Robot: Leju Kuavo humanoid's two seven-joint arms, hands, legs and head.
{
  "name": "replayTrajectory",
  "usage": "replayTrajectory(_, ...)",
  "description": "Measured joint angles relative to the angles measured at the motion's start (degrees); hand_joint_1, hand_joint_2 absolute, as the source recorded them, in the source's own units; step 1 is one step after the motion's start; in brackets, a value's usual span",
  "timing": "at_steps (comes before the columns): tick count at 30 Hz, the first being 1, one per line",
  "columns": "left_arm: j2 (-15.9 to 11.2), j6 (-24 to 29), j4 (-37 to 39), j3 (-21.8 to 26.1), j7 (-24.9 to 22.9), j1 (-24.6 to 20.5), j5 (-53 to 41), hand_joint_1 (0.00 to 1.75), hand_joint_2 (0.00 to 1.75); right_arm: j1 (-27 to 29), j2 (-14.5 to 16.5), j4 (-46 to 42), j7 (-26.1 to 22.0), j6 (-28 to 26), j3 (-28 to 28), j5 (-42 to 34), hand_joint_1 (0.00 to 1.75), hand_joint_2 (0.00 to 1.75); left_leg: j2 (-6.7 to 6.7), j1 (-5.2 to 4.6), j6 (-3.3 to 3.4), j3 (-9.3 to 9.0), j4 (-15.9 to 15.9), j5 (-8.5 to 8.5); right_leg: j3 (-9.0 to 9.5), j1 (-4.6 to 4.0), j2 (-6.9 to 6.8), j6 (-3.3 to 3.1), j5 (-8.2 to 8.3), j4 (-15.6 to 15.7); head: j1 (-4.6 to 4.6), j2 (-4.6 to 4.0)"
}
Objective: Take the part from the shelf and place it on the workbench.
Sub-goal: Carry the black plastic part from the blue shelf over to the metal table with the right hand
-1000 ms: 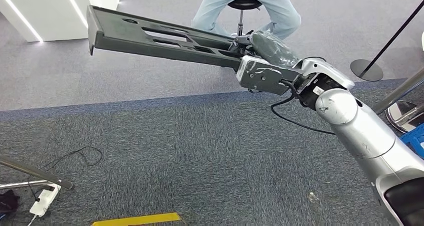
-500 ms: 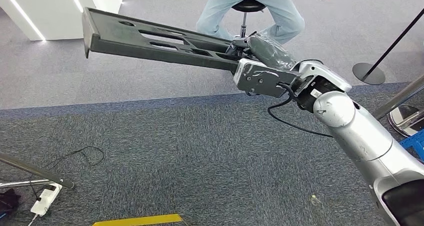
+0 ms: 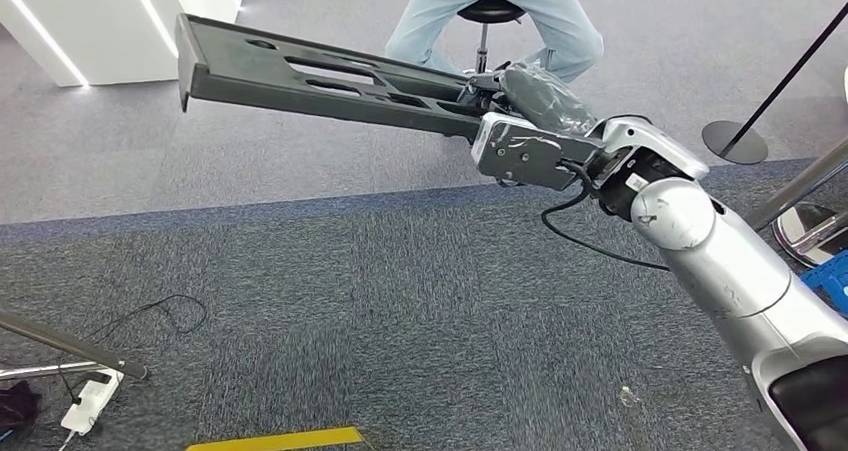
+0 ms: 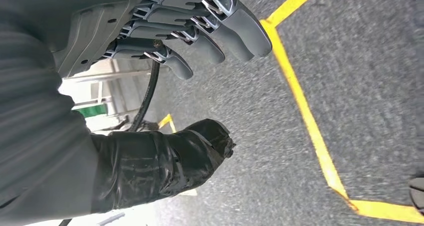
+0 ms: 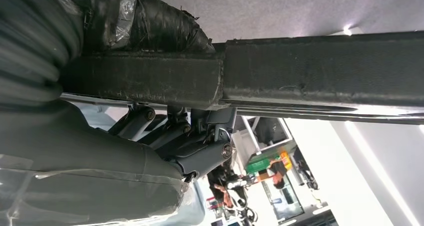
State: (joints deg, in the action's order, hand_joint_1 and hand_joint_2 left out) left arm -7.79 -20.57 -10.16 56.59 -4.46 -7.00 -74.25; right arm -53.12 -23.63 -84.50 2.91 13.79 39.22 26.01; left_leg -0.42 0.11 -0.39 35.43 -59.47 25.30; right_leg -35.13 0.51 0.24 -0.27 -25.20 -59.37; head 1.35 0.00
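Note:
A long dark slotted part (image 3: 320,76) is carried above the carpet, reaching from my right hand (image 3: 525,131) toward the upper left of the head view. My right hand grips its near end, the plastic-wrapped thumb over the top. In the right wrist view the part (image 5: 320,68) is a thick dark bar with the right hand's wrapped thumb (image 5: 145,23) on one side and its fingers (image 5: 200,146) curled under the other. My left hand (image 4: 210,25) hangs over the grey carpet, fingers and wrapped thumb (image 4: 165,161) apart with nothing between them.
A person sits on a stool (image 3: 490,9) straight beyond the part. A white cabinet (image 3: 110,21) stands at the far left, a stanchion base (image 3: 735,141) and a blue crate (image 3: 830,276) at the right. A power strip (image 3: 88,399) and yellow floor tape (image 3: 275,438) lie near.
The whole picture swayed slightly left and back. The part stays in my right hand's grip at the same tilt.

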Motion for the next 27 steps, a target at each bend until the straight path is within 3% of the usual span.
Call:
replayTrajectory(3,0.0,0.0,0.0,0.0,0.0,0.0,0.0,0.00,1.75,0.0,0.0,0.0,0.0,0.0,0.0,0.0,1.75,1.75,0.01,-0.27,0.81,-0.31,1.1,-0.17,-0.13,0.13,0.03,0.84,0.11,0.3,-0.03,0.00)
replayTrajectory(5,-0.1,0.0,0.0,0.0,0.0,0.0,0.0,0.00,1.75,0.0,0.0,0.0,0.0,0.0,0.0,0.0,1.75,1.75,0.10,-0.14,1.54,-0.60,1.8,-0.62,-0.99,0.17,0.01,1.21,-1.39,-1.6,-0.10,0.00)
replayTrajectory(8,-0.1,0.0,0.0,0.0,0.0,0.0,0.0,0.00,1.75,0.1,0.0,0.0,0.0,0.0,0.0,0.0,1.75,1.75,0.13,-0.18,2.20,-0.66,2.1,-0.76,-5.52,0.03,0.00,1.32,-6.44,-11.6,-0.21,0.00)
replayTrajectory(9,-0.1,0.0,0.0,0.0,0.0,0.0,0.0,0.00,1.75,0.2,0.0,0.1,0.0,0.0,0.0,0.0,1.75,1.75,0.13,-0.22,2.28,-0.64,2.0,-0.70,-6.78,0.02,-0.01,1.34,-7.15,-14.3,-0.20,0.00)
replayTrajectory(10,-0.1,0.0,0.0,0.0,0.0,0.0,0.0,0.00,1.75,0.4,0.0,0.1,0.0,0.0,0.0,0.0,1.75,1.75,0.12,-0.23,2.33,-0.62,1.9,-0.60,-7.18,0.04,-0.02,1.36,-6.82,-15.0,-0.21,0.00)
replayTrajectory(11,-0.1,0.0,0.0,0.0,0.0,0.0,0.0,0.00,1.75,0.4,0.0,0.1,0.0,0.0,0.0,0.0,1.75,1.75,0.10,-0.21,2.30,-0.63,1.7,-0.48,-6.49,0.08,-0.03,1.37,-5.47,-13.5,-0.21,0.00)
replayTrajectory(13,-0.1,0.0,0.0,0.0,0.0,0.0,0.0,0.00,1.75,0.3,0.0,0.1,0.0,0.0,0.0,0.0,1.75,1.75,0.04,-0.18,1.99,-0.58,1.0,-0.01,-3.08,0.13,-0.05,1.34,-1.98,-6.7,-0.22,0.00)
replayTrajectory(15,-0.1,0.0,0.0,0.0,0.0,0.0,0.0,0.00,1.75,0.2,0.0,0.0,0.0,0.0,0.0,0.0,1.75,1.75,-0.02,-0.32,1.49,-0.23,0.3,0.36,-0.55,0.06,0.03,1.18,-0.54,-1.6,-0.16,0.00)
replayTrajectory(18,-0.1,0.0,0.0,0.0,0.0,0.0,0.0,0.00,1.75,0.3,0.0,0.0,0.0,0.0,0.0,0.0,1.75,1.75,-0.04,-0.40,0.89,0.14,0.1,0.38,-0.22,-0.05,0.11,0.61,-0.57,-0.7,-0.19,0.00)
replayTrajectory(20,-0.1,0.0,0.0,0.0,0.0,0.0,0.0,0.00,1.75,0.2,0.0,0.0,0.0,0.0,0.0,0.0,1.75,1.75,0.02,-0.28,0.34,0.91,-1.8,1.71,0.02,0.16,0.03,0.02,-0.39,-0.3,-0.06,0.00)
replayTrajectory(23,-0.1,0.0,0.0,0.0,0.0,0.0,0.0,0.00,1.75,0.2,0.0,0.0,0.0,0.0,0.0,0.0,1.75,1.75,0.11,-0.01,-0.54,5.40,-11.4,6.35,0.20,0.16,-0.04,-0.53,-0.42,-0.2,0.11,0.00)
replayTrajectory(24,-0.1,0.0,0.0,0.0,0.0,0.0,0.0,0.00,1.75,0.2,0.0,0.0,0.0,0.0,0.0,0.0,1.75,1.75,0.11,0.05,-0.66,6.87,-14.3,7.17,0.21,0.09,-0.04,-0.58,-0.45,-0.2,0.10,0.00)
replayTrajectory(25,-0.1,0.0,0.0,0.0,0.0,0.0,0.0,0.00,1.75,0.3,0.0,0.0,0.0,0.0,0.0,0.0,1.75,1.75,0.11,0.07,-0.67,7.51,-15.4,6.99,0.22,0.02,-0.04,-0.61,-0.48,-0.2,0.10,0.00)
replayTrajectory(26,0.0,-0.1,0.0,0.0,0.0,0.1,0.0,0.00,1.75,0.3,0.0,0.0,0.0,0.0,0.0,0.0,1.75,1.75,0.10,0.08,-0.58,7.07,-14.3,5.80,0.26,-0.02,-0.02,-0.62,-0.49,-0.2,0.10,0.00)
replayTrajectory(27,0.0,-0.1,0.1,0.0,0.0,0.1,0.0,0.00,1.75,0.2,0.0,0.0,0.0,0.0,0.0,0.0,1.75,1.75,0.10,0.07,-0.41,5.59,-11.1,3.82,0.34,-0.05,0.00,-0.61,-0.52,-0.2,0.10,0.00)
